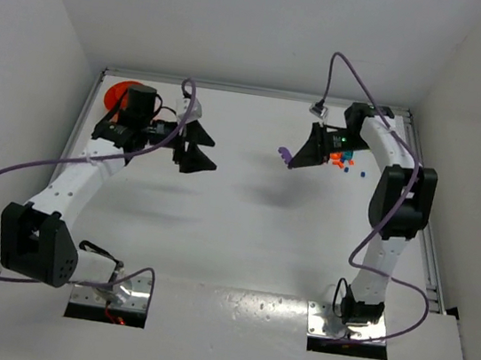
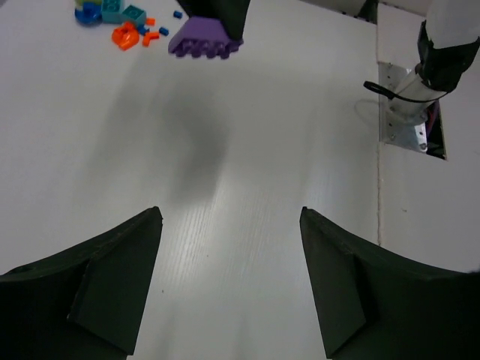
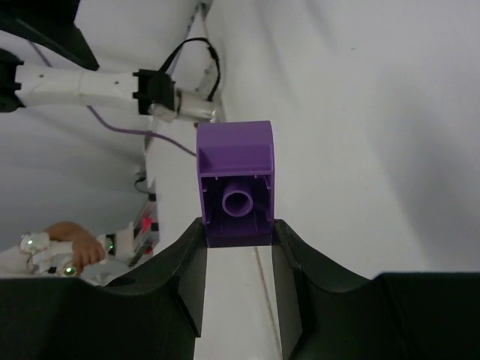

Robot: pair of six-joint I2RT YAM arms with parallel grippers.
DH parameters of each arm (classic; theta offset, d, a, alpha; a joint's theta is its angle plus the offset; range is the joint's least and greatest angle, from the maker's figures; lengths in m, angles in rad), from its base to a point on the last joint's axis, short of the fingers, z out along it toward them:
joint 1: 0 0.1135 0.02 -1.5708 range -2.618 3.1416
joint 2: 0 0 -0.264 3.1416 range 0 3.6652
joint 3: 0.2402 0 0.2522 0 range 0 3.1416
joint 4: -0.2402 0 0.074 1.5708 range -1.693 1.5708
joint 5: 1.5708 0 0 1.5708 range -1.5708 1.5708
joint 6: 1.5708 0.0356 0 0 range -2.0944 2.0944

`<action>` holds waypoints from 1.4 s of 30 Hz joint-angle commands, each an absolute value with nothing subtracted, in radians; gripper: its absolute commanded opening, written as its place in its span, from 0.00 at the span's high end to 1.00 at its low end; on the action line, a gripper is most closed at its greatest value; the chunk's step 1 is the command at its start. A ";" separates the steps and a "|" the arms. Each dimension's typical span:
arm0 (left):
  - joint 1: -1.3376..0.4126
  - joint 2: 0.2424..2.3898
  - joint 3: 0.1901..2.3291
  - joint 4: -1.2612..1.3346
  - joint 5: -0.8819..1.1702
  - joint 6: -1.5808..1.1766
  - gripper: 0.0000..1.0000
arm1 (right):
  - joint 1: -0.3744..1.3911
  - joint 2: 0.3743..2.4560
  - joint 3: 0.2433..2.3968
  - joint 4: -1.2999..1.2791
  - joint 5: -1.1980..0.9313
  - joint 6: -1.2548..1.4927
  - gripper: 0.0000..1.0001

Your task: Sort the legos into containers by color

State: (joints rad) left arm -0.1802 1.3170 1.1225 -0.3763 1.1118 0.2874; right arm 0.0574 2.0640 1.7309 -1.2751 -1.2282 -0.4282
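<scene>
The top camera looks down over the whole table from behind the arms. 2 wrist cameras look along their fingers; all 3 share the purple brick.

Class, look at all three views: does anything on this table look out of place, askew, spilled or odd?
Nothing damaged or spilled. The purple brick is pinched in the right end effector, off the table. The other legos lie heaped far right; the only container seen, an orange bowl, is far left.
</scene>
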 commanded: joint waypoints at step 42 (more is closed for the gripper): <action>-0.558 1.454 1.327 -0.698 0.962 0.927 0.57 | 0.397 1.963 1.578 -1.390 -1.256 -0.457 0.96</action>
